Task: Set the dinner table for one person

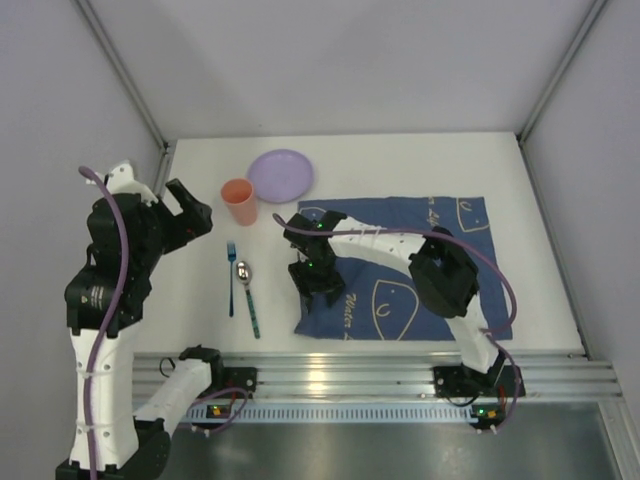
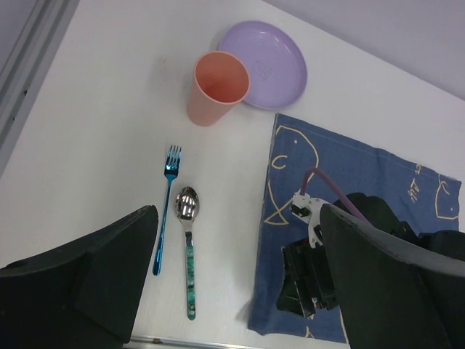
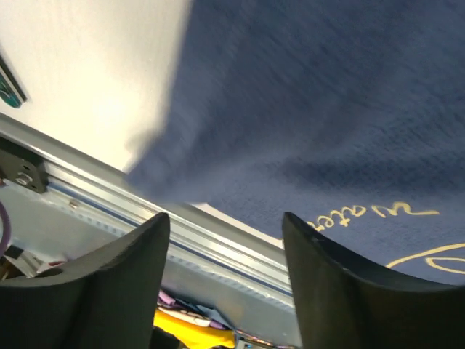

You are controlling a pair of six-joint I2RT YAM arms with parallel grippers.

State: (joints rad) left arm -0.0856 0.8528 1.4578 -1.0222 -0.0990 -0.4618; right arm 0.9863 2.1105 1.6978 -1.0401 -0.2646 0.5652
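On the white dinner table (image 1: 400, 165) lies a blue fish-print cloth (image 1: 450, 250), also in the left wrist view (image 2: 349, 167) and the right wrist view (image 3: 327, 94). My right gripper (image 1: 318, 285) hangs open and empty just above the cloth's near left corner; its fingers (image 3: 341, 283) frame nothing. A purple plate (image 1: 281, 174) and an orange cup (image 1: 239, 202) stand at the back; both show in the left wrist view, plate (image 2: 272, 62) and cup (image 2: 216, 87). A blue fork (image 1: 231, 277) and a green-handled spoon (image 1: 248, 295) lie left of the cloth. My left gripper (image 1: 190, 215) is raised, open and empty.
A metal rail (image 1: 400, 372) runs along the table's near edge. Grey walls and a frame post (image 1: 125, 70) close the left, back and right sides. The right arm (image 1: 440, 270) arches over the cloth.
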